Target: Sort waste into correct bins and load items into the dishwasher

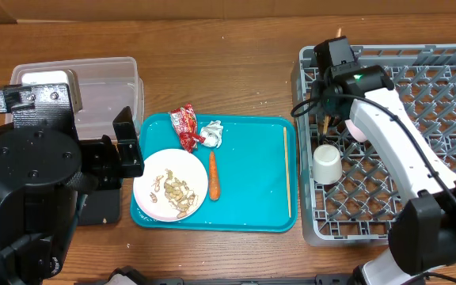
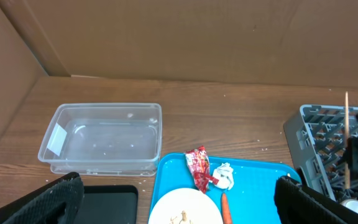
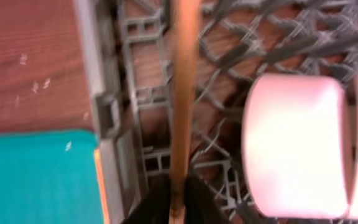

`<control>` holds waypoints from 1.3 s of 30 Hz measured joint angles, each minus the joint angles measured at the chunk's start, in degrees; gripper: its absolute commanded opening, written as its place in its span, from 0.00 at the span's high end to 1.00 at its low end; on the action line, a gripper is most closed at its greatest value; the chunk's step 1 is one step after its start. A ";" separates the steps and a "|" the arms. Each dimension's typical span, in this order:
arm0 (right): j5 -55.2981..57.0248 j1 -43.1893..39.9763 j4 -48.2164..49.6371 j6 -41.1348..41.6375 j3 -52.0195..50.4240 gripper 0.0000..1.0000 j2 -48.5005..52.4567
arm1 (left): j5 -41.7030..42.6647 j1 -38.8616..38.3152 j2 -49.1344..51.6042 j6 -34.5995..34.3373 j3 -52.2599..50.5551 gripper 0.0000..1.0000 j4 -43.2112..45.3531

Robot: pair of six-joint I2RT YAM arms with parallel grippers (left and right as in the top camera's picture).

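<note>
Thin light wooden chopstick (image 3: 184, 93) is roughly level over the left side of the large square grey plastic dish rack (image 1: 450, 71), and the right fingers (image 3: 148, 211) are clamped on it! A small white cup (image 1: 327, 163) sits in the rack nearby. The second chopstick (image 1: 288, 170) lies on the teal serving tray (image 1: 252, 210) left of the rack. The left fingers (image 2: 58, 199) are spread wide, empty, far left of the rack.
</note>
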 measured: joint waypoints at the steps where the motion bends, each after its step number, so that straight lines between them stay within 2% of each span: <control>1: -0.85 0.33 -0.63 -0.79 -0.02 0.79 0.02 | 0.02 0.00 0.00 0.02 0.00 0.00 0.00; 4: -1.88 1.64 -2.67 -2.10 -0.02 0.63 0.02 | 0.00 0.00 0.00 0.00 0.00 0.00 0.00; 6: -2.29 2.73 -3.82 -2.64 -0.02 0.60 -0.02 | 0.00 0.00 0.00 0.00 0.00 0.00 0.00; 11: -3.87 5.88 -7.23 -2.56 -0.02 0.60 -1.31 | 0.00 0.00 0.00 0.00 0.00 0.00 0.00; 16: -6.91 12.96 -10.05 -1.40 -0.22 0.60 -4.15 | 0.00 0.00 0.00 0.00 0.00 0.00 0.00; 21: -7.85 18.67 -4.09 1.77 -7.17 0.64 -3.82 | 0.00 0.00 0.00 0.00 0.00 0.00 0.00; 27: -7.19 19.67 3.58 4.57 -17.99 0.65 1.44 | 0.00 0.00 0.00 0.00 0.00 0.00 0.00; 39: -2.51 19.89 13.73 5.64 -25.53 0.65 2.14 | 0.00 0.00 0.00 0.00 0.00 0.00 0.00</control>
